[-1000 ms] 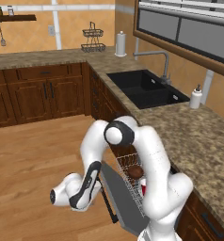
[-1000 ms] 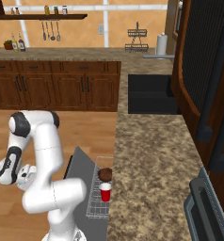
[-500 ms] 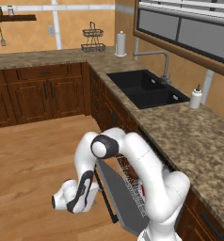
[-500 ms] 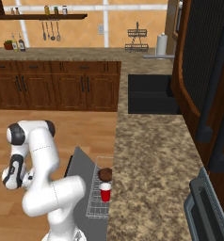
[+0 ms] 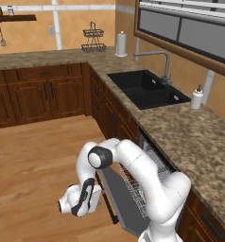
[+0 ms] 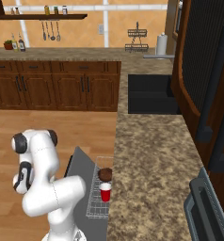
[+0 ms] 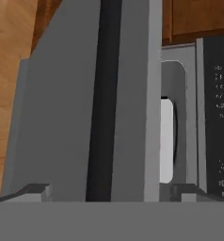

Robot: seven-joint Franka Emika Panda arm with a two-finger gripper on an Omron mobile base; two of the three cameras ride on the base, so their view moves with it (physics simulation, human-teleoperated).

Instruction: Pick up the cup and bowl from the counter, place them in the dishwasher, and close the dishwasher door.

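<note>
Dishwasher door [image 5: 126,203] hangs partly lowered, a grey panel slanting out from under the counter [image 5: 199,142], and the gripper [image 7: 111,193] sits low beside its outer edge with its jaws spread wide and nothing between them. In the hand view the two dark fingertips [image 7: 31,190] stand far apart at the bottom, with the door's grey face and dark edge strip running up ahead of them. The arm bends sharply: from its base it rises to a dark elbow joint, then folds down and back towards the wooden floor [image 5: 34,160], the hand near floor level just left of the door. Behind the door, the dishwasher [image 6: 99,193] shows its white wire rack, where the bowl [image 6: 104,174] and the red cup [image 6: 105,192] sit close together, the cup upright.
</note>
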